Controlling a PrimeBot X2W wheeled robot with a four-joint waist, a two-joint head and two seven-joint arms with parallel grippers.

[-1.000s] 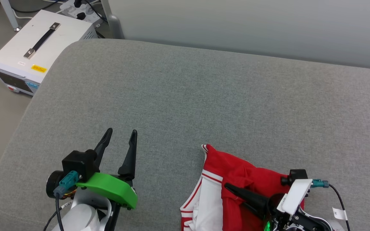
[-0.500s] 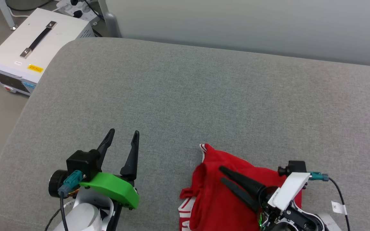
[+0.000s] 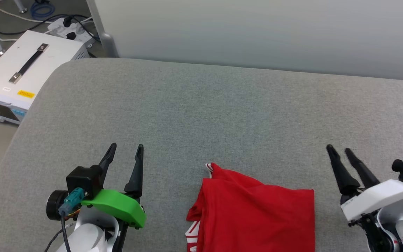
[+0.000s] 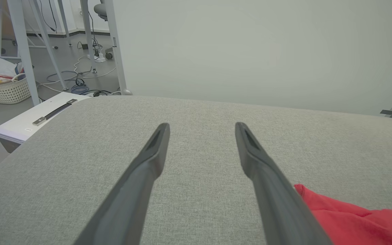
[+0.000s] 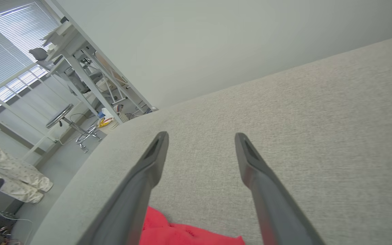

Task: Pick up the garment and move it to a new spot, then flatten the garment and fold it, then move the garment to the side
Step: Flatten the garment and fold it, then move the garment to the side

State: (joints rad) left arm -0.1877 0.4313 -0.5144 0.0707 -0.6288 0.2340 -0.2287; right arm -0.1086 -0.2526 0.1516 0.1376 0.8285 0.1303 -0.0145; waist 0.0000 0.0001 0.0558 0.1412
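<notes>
Find the garment (image 3: pixel 254 210) lying as a rough red rectangle, plain side up, at the near edge of the grey fabric-covered worktop (image 3: pixel 222 105), running out past the bottom of the head view, with a scrap of striped trim (image 3: pixel 209 166) poking from its far left corner and white stripes (image 3: pixel 191 238) peeking out at its near left. Note the left claw (image 3: pixel 126 146) off to its left and the right claw (image 3: pixel 338 148) off to its right, both with fingers spread apart, both empty, neither touching cloth. Judge the folding done or nearly so, leaving the move to the side. Expect thin, light, limp knit: no stiffness to lean on, likely to sag, slide layer over layer and fall open if lifted by the top sheet alone. Expect also some drag against the rough weave underneath, so lift rather than shove. Take hold at the edges, not the middle: pinch through every layer at the straight right-hand edge with the right claw, and at the bunched, slightly raised left-hand fold with the left claw, scooping one finger under the stack. Keep both grips level and the cloth lightly taut between them. Beware catching only the loose flap on the left, probably enough to undo the fold.
</notes>
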